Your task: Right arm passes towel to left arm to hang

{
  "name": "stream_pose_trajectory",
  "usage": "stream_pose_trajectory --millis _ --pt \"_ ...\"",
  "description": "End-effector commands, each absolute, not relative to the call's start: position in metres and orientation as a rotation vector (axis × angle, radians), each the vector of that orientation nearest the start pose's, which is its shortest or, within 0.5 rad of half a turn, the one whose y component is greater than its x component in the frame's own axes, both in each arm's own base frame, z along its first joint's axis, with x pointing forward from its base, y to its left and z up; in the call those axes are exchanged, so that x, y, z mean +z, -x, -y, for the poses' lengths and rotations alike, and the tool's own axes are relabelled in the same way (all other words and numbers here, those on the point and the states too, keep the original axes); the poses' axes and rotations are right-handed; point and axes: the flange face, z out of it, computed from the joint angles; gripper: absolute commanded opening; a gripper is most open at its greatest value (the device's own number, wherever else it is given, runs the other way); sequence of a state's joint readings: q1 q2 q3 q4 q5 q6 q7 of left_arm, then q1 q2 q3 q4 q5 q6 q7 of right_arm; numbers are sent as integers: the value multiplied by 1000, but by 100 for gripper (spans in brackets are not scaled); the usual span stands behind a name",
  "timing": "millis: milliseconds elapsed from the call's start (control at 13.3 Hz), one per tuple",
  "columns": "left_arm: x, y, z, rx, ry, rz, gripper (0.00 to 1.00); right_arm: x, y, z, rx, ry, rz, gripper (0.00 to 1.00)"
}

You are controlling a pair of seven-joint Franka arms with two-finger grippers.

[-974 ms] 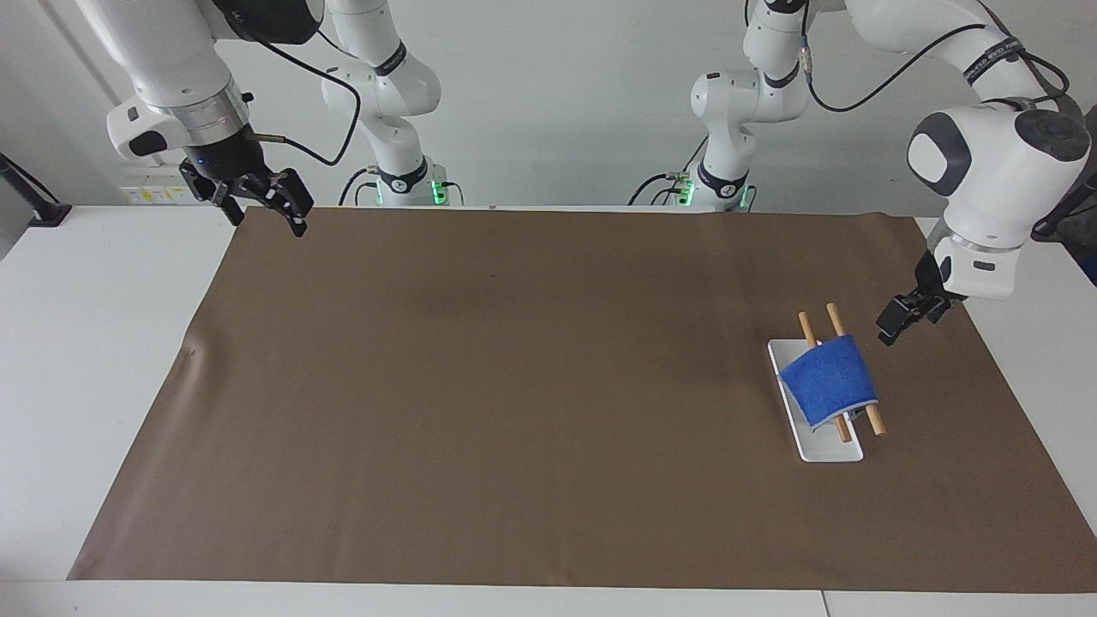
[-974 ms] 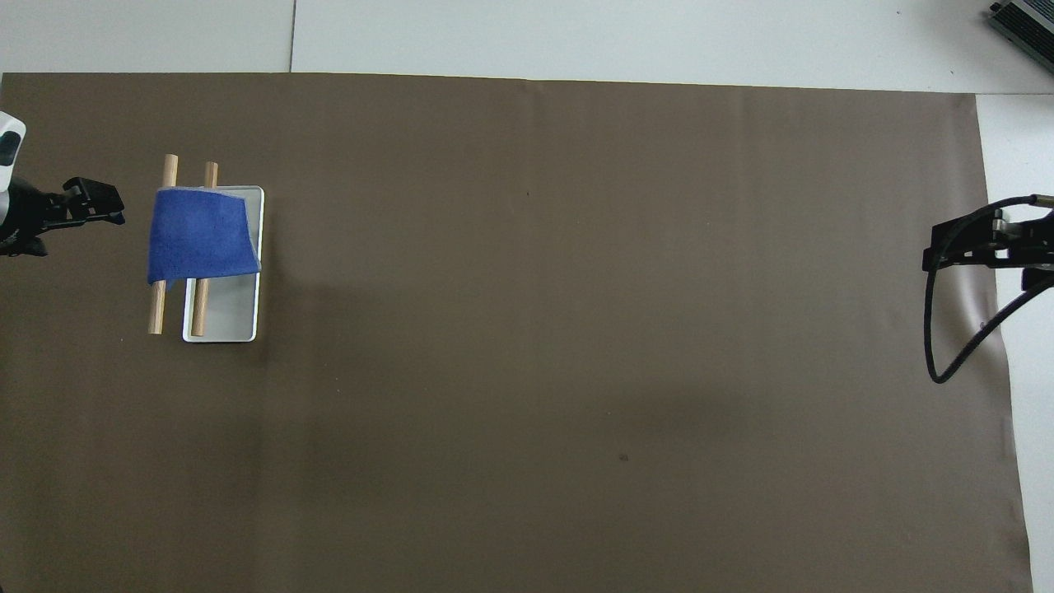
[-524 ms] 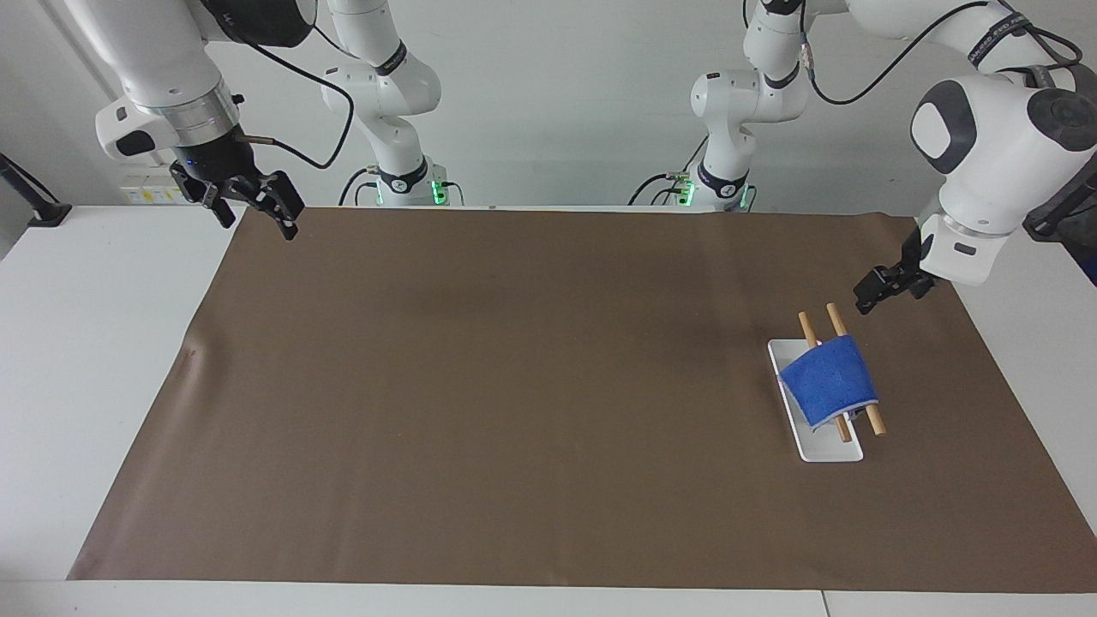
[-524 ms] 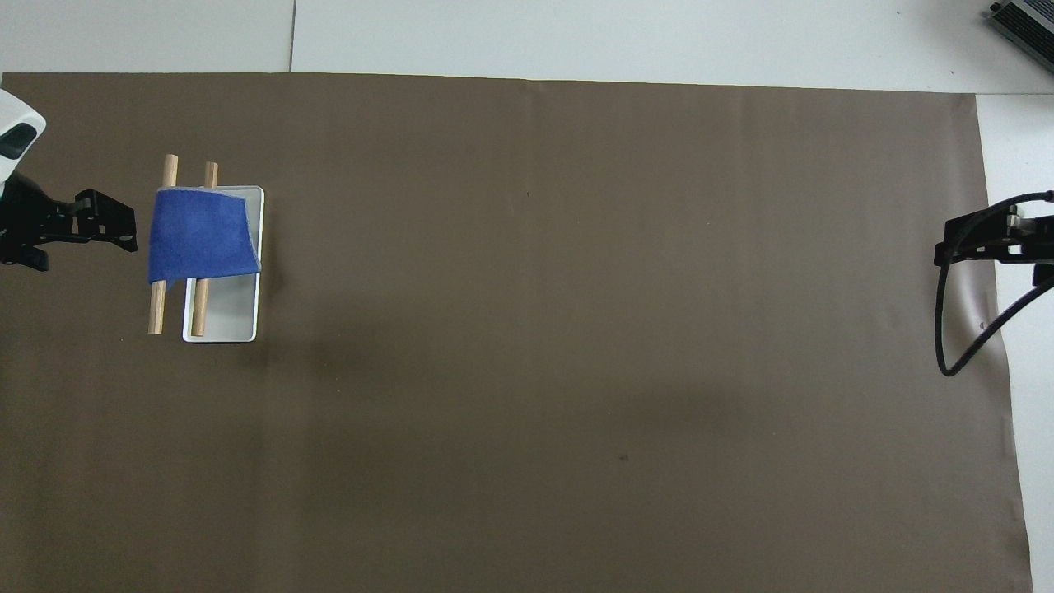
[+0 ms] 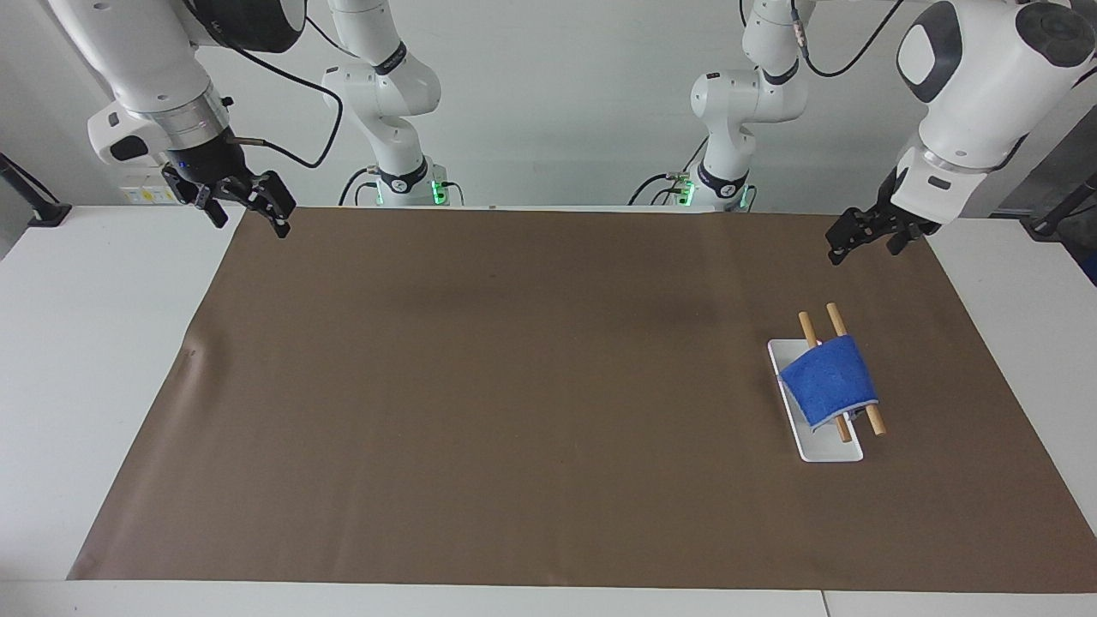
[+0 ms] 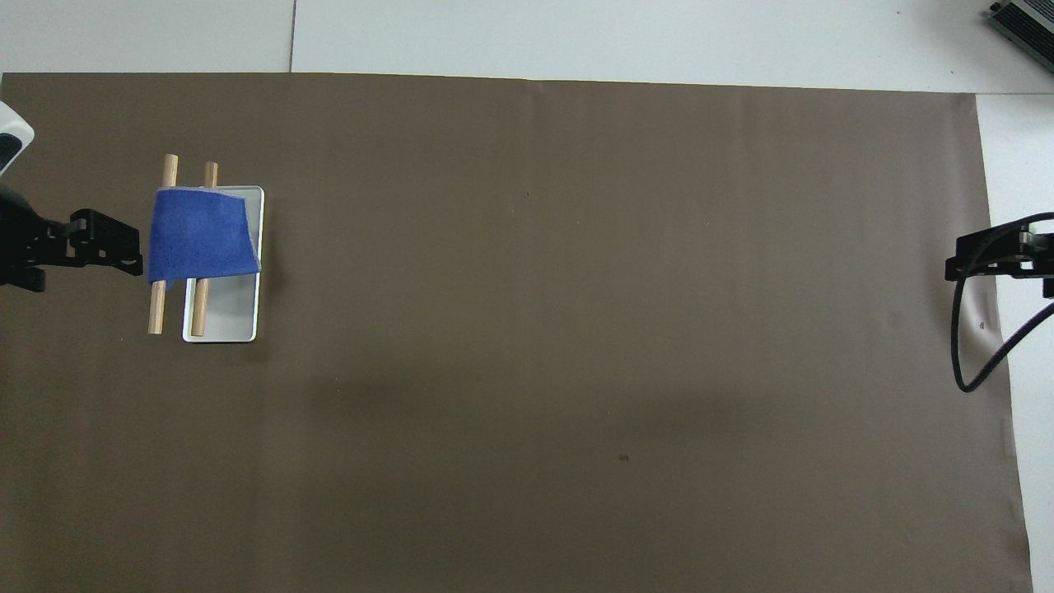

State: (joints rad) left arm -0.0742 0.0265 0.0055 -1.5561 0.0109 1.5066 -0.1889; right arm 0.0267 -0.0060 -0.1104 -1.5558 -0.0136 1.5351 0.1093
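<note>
The blue towel (image 5: 830, 380) (image 6: 200, 235) hangs draped over two wooden rods (image 5: 806, 326) (image 6: 170, 169) that rest across a white tray (image 5: 827, 450) (image 6: 226, 321) at the left arm's end of the table. My left gripper (image 5: 861, 242) (image 6: 123, 251) hovers open and empty above the mat, apart from the towel and rods. My right gripper (image 5: 250, 214) (image 6: 980, 255) hangs open and empty over the mat's edge at the right arm's end, its black cable looping down from the wrist.
A brown mat (image 5: 514, 386) covers most of the white table (image 5: 94, 343). Both arm bases (image 5: 403, 184) stand along the robots' edge of the table. A dark device corner (image 6: 1025, 21) shows at the table's farthest corner.
My left gripper has risen and drawn back toward the robots, away from the towel. My right gripper has drifted slightly outward toward its end of the table. The towel stays put.
</note>
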Motion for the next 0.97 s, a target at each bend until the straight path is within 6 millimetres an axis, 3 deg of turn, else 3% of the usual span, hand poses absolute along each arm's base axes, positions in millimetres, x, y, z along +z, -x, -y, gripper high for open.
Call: stream_pose_trajectory --millis 0,225,375,899 --pt "605 -536 37 163 3124 163 100 631 -540 43 10 3122 -288 100" --pt "598 -532 37 139 3127 158 100 631 -540 42 12 3119 -307 100" --pt "605 -534 37 106 3131 159 100 633 -541 23 33 3103 -396 100" --pt "607 -539 35 47 3140 164 100 632 -540 16 29 3128 -323 100"
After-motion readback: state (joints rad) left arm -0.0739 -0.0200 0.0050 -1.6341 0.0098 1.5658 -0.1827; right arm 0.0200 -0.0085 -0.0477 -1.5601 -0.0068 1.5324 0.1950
